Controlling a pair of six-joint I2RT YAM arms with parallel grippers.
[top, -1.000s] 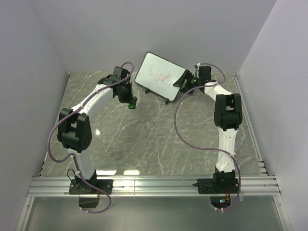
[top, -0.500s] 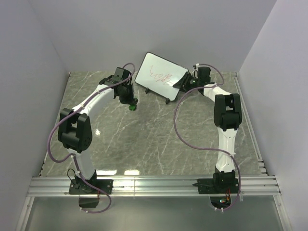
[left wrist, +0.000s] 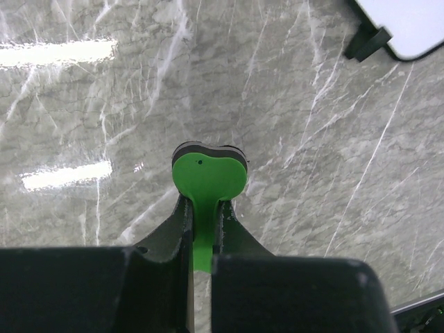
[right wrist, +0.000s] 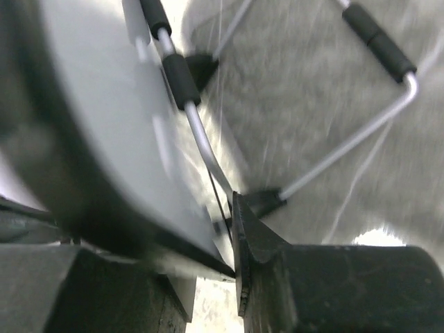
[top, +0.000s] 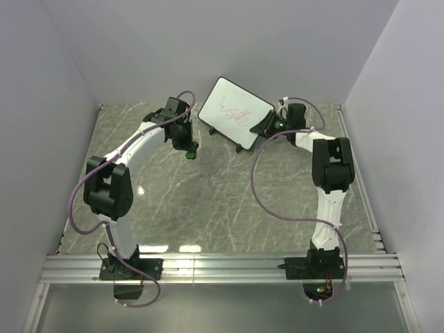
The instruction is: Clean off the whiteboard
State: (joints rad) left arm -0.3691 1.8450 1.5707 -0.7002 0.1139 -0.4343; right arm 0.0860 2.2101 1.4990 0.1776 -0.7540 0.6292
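Two arms reach toward the far side of the marble table (top: 208,201). The overhead view shows the whiteboard (top: 236,111) raised and tilted, with red scribbles on its face. It lies just beyond and to the right of the left gripper (top: 189,149), and its right edge sits at the right gripper (top: 267,125). How either gripper is closed is too small to tell from that view.

The left wrist camera shows it for one side. The left gripper (left wrist: 202,208) has its fingers drawn nearly together on the stem of a green eraser (left wrist: 208,177), whose rounded head with a dark pad sticks out past the fingertips above the marble. A corner of the whiteboard (left wrist: 416,28) and one black foot (left wrist: 368,43) appear ahead and to the right, well apart from the eraser.

The right wrist camera is blurred. It shows the right gripper (right wrist: 232,236) closing on the board's lower edge, with the grey back of the whiteboard (right wrist: 104,125) rising from between the fingers. A wire stand (right wrist: 208,149) with black sleeves, unseen from above, lies just beyond them.
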